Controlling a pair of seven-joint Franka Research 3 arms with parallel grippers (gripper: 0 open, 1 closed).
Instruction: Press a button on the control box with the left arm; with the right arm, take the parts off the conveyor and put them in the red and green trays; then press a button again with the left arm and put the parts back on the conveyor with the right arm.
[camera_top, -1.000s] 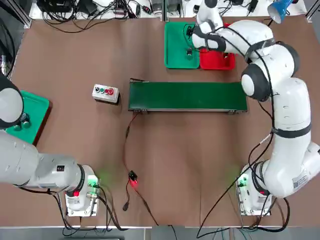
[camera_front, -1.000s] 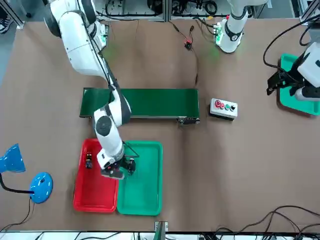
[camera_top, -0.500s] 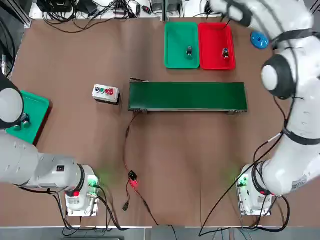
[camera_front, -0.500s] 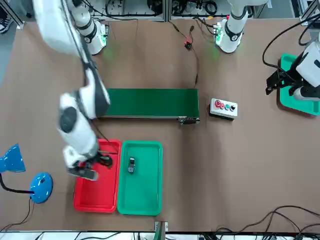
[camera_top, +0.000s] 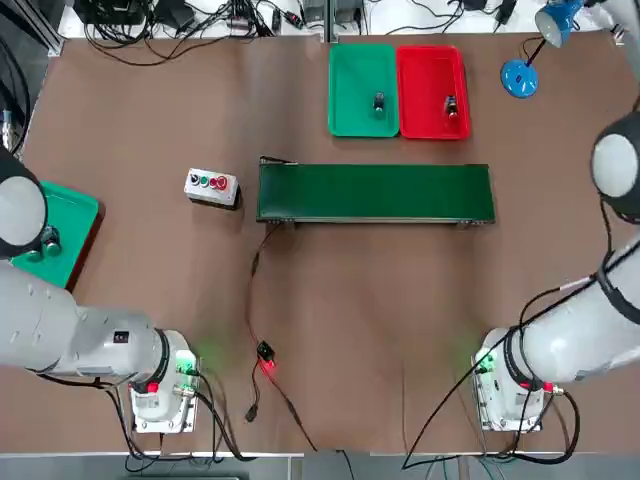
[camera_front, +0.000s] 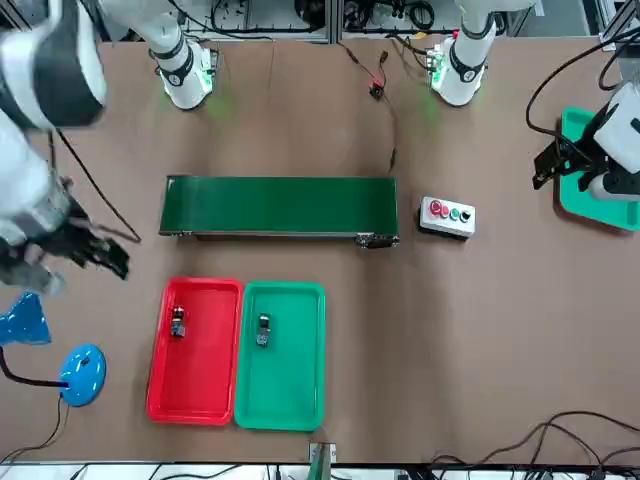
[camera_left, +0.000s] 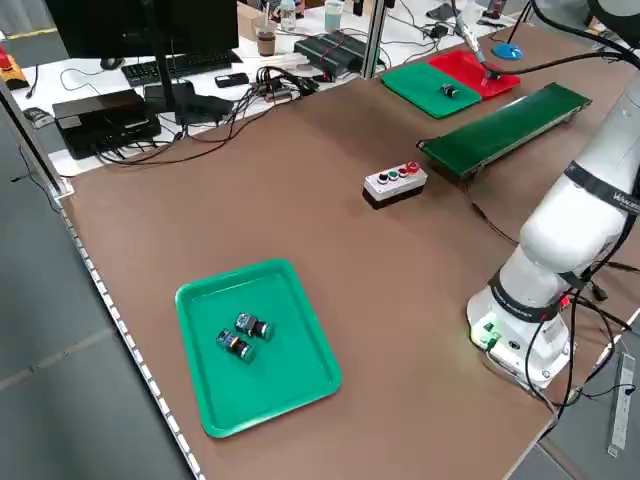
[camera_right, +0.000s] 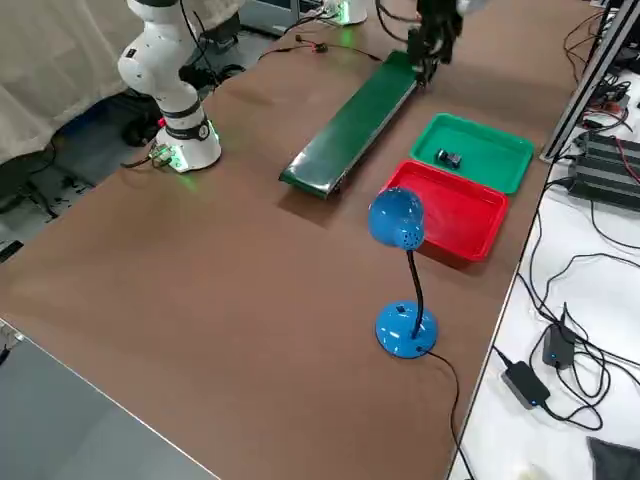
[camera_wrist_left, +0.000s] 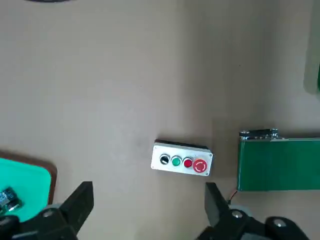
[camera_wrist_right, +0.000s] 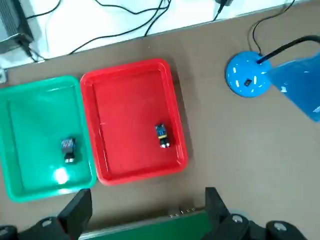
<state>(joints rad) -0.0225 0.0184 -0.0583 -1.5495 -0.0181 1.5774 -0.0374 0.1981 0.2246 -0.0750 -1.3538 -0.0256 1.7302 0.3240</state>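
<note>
**Two parts sit in trays as conveyor lies bare**

Two small parts rest in the paired trays beyond the conveyor (camera_top: 375, 192): one part (camera_top: 379, 102) in the green tray (camera_top: 345, 90) and another part (camera_top: 450, 105) in the red tray (camera_top: 430, 75), the trays touching side by side. The belt's green surface carries nothing. The control box (camera_top: 211, 186), with its row of buttons, stands just off the conveyor's end on the robot's left side, apart from it.

The right gripper (camera_front: 75, 250) hangs in the air off the conveyor's other end, near the blue desk lamp (camera_front: 50, 350), its fingers (camera_wrist_right: 75, 212) spread wide with nothing between them. The left gripper (camera_front: 560, 165) hovers high at the table's left edge beside a second green tray (camera_left: 255, 345) that holds two small dark pieces (camera_left: 243, 333); its fingers (camera_wrist_left: 80, 202) are likewise parted and empty, well apart from the control box. A thin cable (camera_top: 262, 330) trails from the conveyor toward the arms' bases.
</note>
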